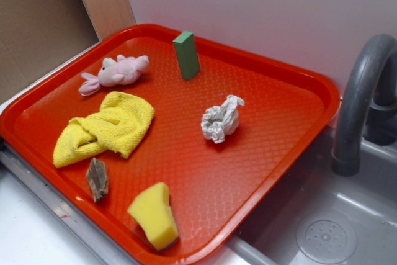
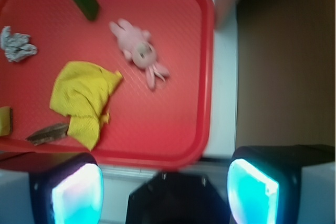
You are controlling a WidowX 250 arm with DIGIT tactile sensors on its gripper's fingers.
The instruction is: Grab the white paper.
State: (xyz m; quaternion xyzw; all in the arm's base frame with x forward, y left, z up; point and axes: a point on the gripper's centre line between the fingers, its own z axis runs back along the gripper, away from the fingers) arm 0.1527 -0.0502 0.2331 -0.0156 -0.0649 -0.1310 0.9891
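On the red tray point(image 1: 291, 122), the white paper point(image 1: 221, 119) lay right of centre, apart from the yellow cloth point(image 1: 105, 125) and pink plush rabbit point(image 1: 118, 71). The gripper point(image 2: 165, 192) stood wide open outside the tray edge, holding nothing.

Red tray point(image 1: 273, 85): plastic, fine diamond-textured floor, smooth rim with slight gloss; white paper point(image 1: 221, 120): crumpled, matt, deeply creased; yellow cloth point(image 1: 105, 128): soft, nubbly terry weave; pink plush toy point(image 1: 116, 72): fuzzy fabric; yellow sponge point(image 1: 155, 215): porous foam, matt; green block point(image 1: 186, 55): smooth, matt; brown piece point(image 1: 97, 179): rough, wood-like grain; grey faucet point(image 1: 363, 91): smooth, dull plastic look.
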